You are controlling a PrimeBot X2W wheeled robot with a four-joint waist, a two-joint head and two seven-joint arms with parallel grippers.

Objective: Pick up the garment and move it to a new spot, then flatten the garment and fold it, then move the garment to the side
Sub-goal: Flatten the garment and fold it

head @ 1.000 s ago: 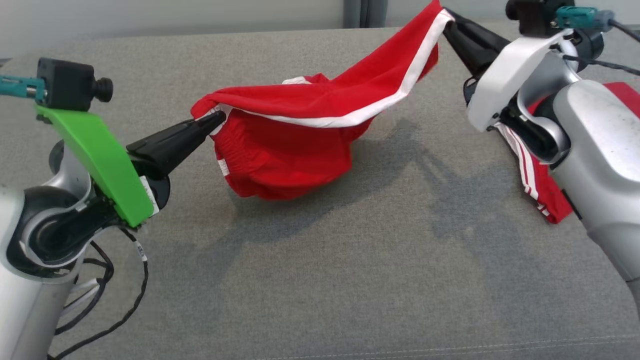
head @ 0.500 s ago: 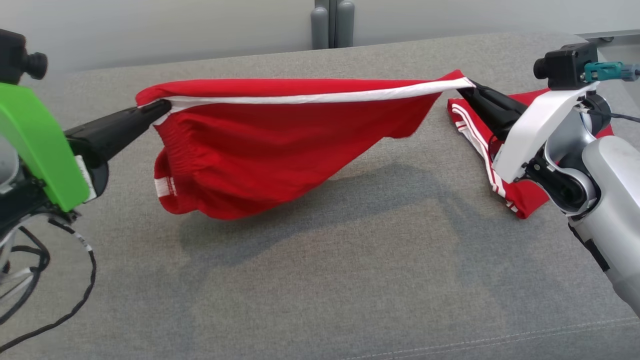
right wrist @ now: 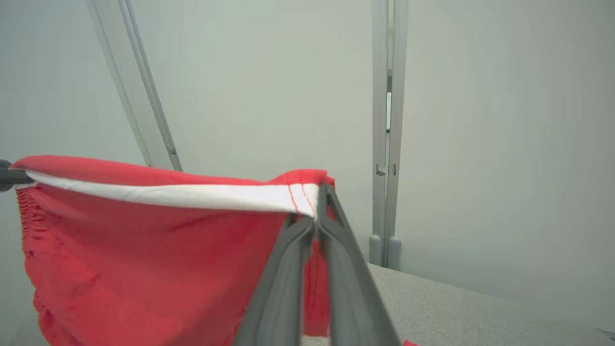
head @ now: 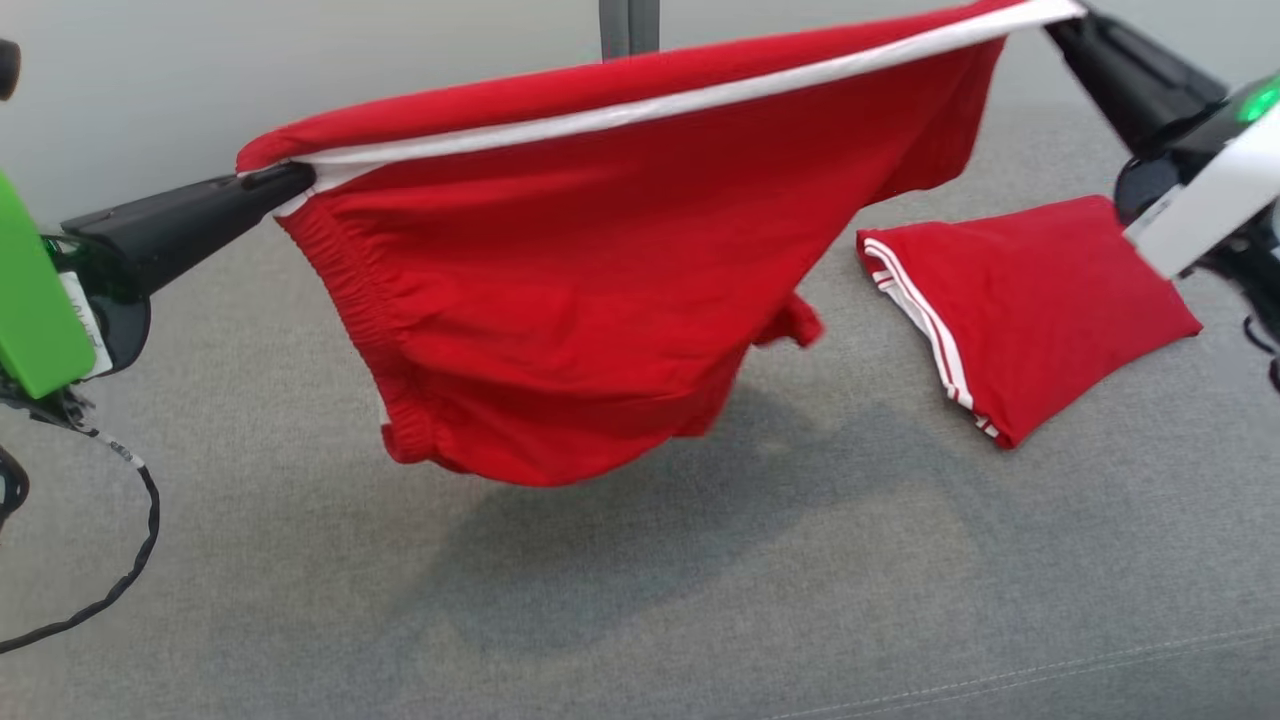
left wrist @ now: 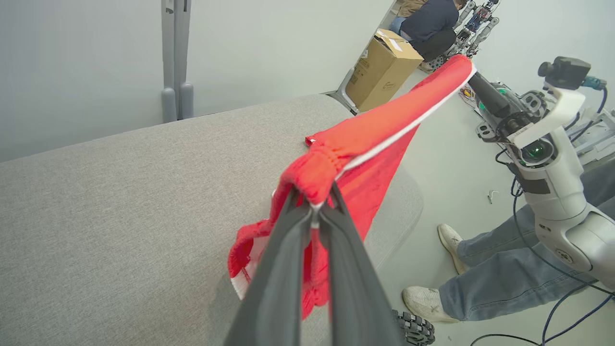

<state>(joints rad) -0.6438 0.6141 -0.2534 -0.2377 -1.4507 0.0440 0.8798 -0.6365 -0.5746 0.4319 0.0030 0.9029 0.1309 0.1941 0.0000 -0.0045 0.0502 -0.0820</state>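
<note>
The left gripper (head: 292,179) was pinched tight on the elasticated waist corner of the red garment (head: 560,300), its two dark fingers pressed together with cloth bunched over their tips, as the left wrist view showed from close by. The right gripper (head: 1062,16) was closed in the same way on the opposite corner, at the stitched end of the white band (head: 660,105), and stood about as high as the left one but farther back. Between the two grippers the top edge of the garment was pulled into a nearly straight line, with the white band running along it from one grip to the other. Below that line the cloth hung down in a loose, sagging pouch above the grey fabric-covered table (head: 700,620), and its lowest fold appeared to be clear of the surface, with a soft shadow (head: 600,560) cast beneath it. To the right, near the right arm, a folded red piece (head: 1050,300) with white stripes lay flat on the table, apart from the hanging garment. A black cable (head: 130,570) trailed over the table at the left edge. Beyond the table, the left wrist view showed a cardboard box (left wrist: 382,72) on the floor and a person's legs (left wrist: 499,283) in jeans and pale shoes.
</note>
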